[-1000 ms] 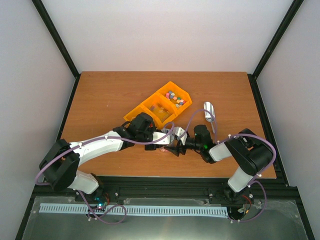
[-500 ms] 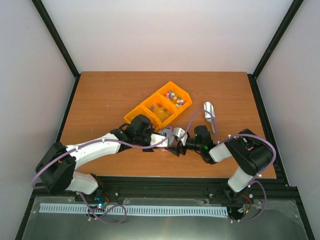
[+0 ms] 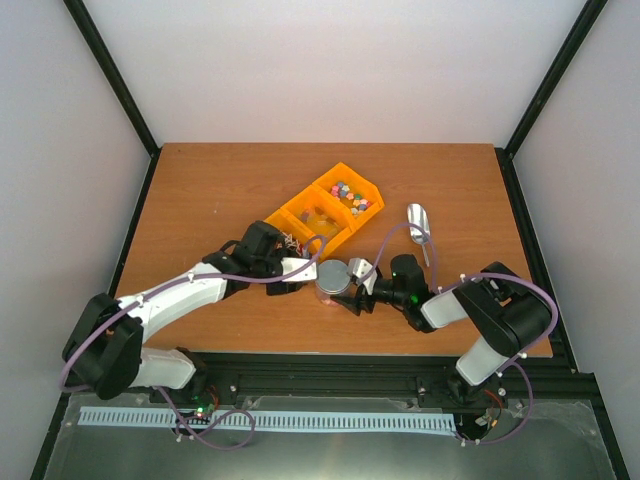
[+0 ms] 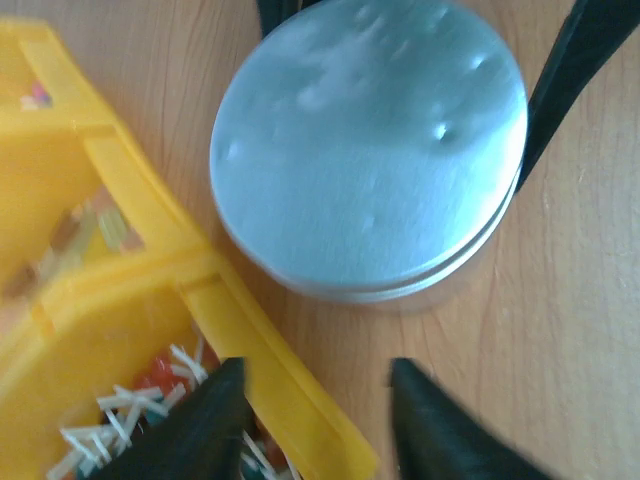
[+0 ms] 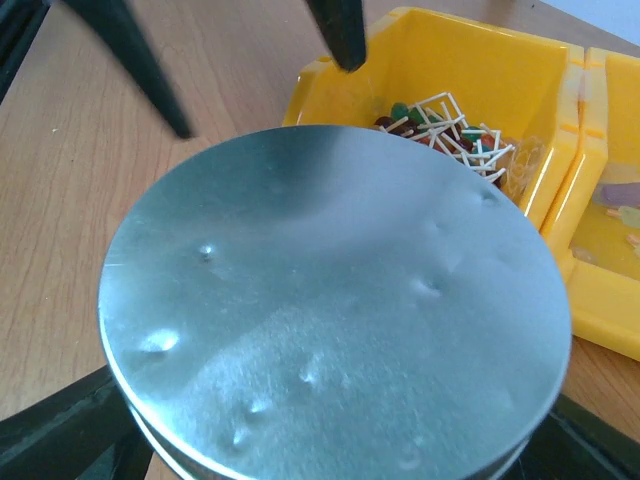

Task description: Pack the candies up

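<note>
A clear jar with a dented silver lid stands on the table just in front of the yellow bin. My right gripper is shut on the jar's sides; in the right wrist view the lid fills the frame between its fingers. My left gripper is open and empty, just left of the jar. In the left wrist view its fingers straddle the bin's near rim below the lid. The candies lie in the bin's far compartment.
The bin's near compartment holds thin white sticks. Its middle compartment holds something pale. A metal scoop lies to the right of the bin. The right arm's purple cable arches over the jar area.
My left gripper has pulled back to the left, off the jar's top, leaving the silver lid uncovered. The right gripper has kept its hold on the jar.
</note>
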### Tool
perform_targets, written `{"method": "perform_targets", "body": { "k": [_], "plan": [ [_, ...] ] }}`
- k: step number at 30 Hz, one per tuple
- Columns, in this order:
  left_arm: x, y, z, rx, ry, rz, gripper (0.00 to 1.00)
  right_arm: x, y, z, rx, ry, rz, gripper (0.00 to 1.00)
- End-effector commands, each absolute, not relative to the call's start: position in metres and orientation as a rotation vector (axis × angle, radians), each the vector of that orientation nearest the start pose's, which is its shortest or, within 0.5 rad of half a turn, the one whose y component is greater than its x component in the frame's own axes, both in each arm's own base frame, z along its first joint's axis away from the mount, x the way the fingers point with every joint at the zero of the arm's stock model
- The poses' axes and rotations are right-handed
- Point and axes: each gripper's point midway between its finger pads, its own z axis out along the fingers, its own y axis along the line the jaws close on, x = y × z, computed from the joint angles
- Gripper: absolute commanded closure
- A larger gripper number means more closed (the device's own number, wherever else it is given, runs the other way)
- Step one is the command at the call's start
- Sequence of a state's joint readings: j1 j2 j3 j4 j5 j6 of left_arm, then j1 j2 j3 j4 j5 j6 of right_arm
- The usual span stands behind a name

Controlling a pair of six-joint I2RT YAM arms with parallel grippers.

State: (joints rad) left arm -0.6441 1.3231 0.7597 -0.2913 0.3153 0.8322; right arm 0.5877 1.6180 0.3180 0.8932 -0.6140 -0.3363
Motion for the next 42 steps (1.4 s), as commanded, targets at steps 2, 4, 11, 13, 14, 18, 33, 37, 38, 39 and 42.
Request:
{"method": "perform_targets", "body": {
  "k": [2,4,11,13,14,18,33,37,38,39,42],
  "plan": [
    [0.226,-0.258,0.128,1.639,1.743,-0.491,0.18,0.232,0.278,0.065,-1.253,1.562,0.744,0.55],
    [0.228,-0.268,0.133,1.563,1.795,-0.546,0.02,0.234,0.277,0.064,-1.241,1.571,0.733,0.55],
    [0.243,-0.301,0.134,1.446,1.864,-0.604,0.00,0.235,0.278,0.064,-1.229,1.585,0.714,0.55],
    [0.251,-0.306,0.133,1.407,1.894,-0.600,0.00,0.235,0.278,0.064,-1.228,1.587,0.712,0.55],
    [0.254,-0.307,0.132,1.395,1.902,-0.597,0.00,0.234,0.279,0.063,-1.229,1.587,0.710,0.55],
    [0.257,-0.315,0.129,1.395,1.894,-0.606,0.01,0.234,0.279,0.063,-1.227,1.593,0.710,0.55],
    [0.260,-0.326,0.125,1.386,1.861,-0.591,0.05,0.233,0.282,0.060,-1.233,1.603,0.718,0.55],
    [0.252,-0.327,0.124,1.436,1.841,-0.618,0.13,0.233,0.283,0.060,-1.240,1.599,0.718,0.55],
    [0.249,-0.326,0.123,1.453,1.834,-0.618,0.14,0.233,0.283,0.061,-1.243,1.597,0.720,0.55],
    [0.247,-0.325,0.121,1.475,1.822,-0.615,0.15,0.233,0.283,0.061,-1.247,1.593,0.722,0.55],
    [0.238,-0.322,0.117,1.559,1.771,-0.609,0.21,0.230,0.284,0.061,-1.271,1.574,0.723,0.55]
  ]
}}
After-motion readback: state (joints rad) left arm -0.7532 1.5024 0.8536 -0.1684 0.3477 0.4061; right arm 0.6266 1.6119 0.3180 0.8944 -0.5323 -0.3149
